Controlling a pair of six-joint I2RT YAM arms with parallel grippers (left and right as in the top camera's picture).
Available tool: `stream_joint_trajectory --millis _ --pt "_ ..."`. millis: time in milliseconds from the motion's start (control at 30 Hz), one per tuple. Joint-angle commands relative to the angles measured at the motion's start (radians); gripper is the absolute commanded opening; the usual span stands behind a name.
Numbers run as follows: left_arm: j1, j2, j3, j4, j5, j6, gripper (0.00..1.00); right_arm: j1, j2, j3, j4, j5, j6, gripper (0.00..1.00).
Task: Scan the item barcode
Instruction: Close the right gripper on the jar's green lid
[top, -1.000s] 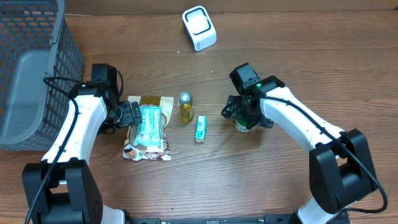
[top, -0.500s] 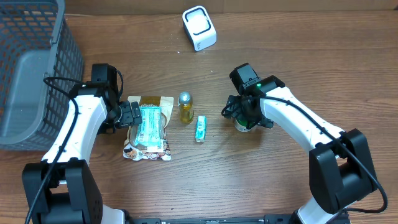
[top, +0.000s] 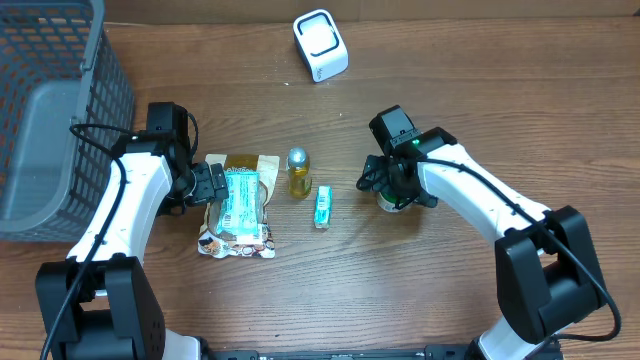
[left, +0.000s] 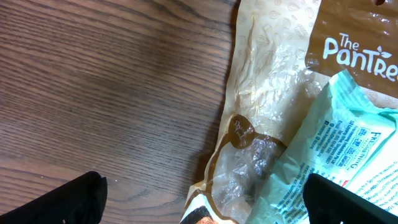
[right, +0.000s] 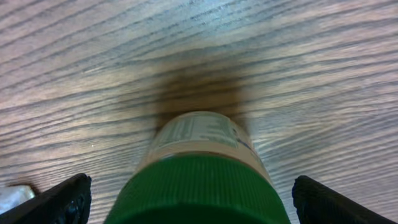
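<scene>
Green-capped jar (top: 391, 201) stands upright on the wooden table (top: 450, 90), right of centre, with the right gripper (top: 392, 190) directly over it. In the right wrist view the jar (right: 199, 174) fills the lower middle, its pale printed label showing just past the lid. The gripper (right: 199, 205) has its jaws spread wide, one dark fingertip in each bottom corner. The jar sits midway between them with bare wood showing on both sides, so the fingers seem clear of it, though the lowest part of the view is cut off and contact cannot be ruled out. No barcode can be made out on the label from here.

A white scanner (top: 320, 45) sits near the far edge of the table, well apart from the jar and up to its left.

The left gripper (top: 214, 186) is also wide open. It hovers low at the left edge of a tan pouch (top: 236, 246) lying flat, with a teal packet (top: 240, 198) on top of the pouch. The left wrist view shows the pouch (left: 267, 93) crinkled and the packet (left: 348, 143) overlapping it at lower right, with the gripper (left: 205, 202) holding nothing.

Between the pouch and the jar stand a small bottle (top: 297, 172) with a silver cap and, just beside it, a slim teal stick (top: 323, 206) lying flat. A grey basket (top: 60, 60) occupies the far left corner.
</scene>
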Motion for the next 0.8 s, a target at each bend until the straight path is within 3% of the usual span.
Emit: stream_joint_trajectory --millis 0,767 --pt "0.002 0.004 0.019 -0.002 0.008 0.011 1.0 -0.004 0.003 -0.014 0.01 0.018 -0.005 1.0" --pt "0.002 0.004 0.019 -0.002 0.008 0.011 1.0 -0.004 0.003 -0.032 0.029 0.051 -0.005 1.0"
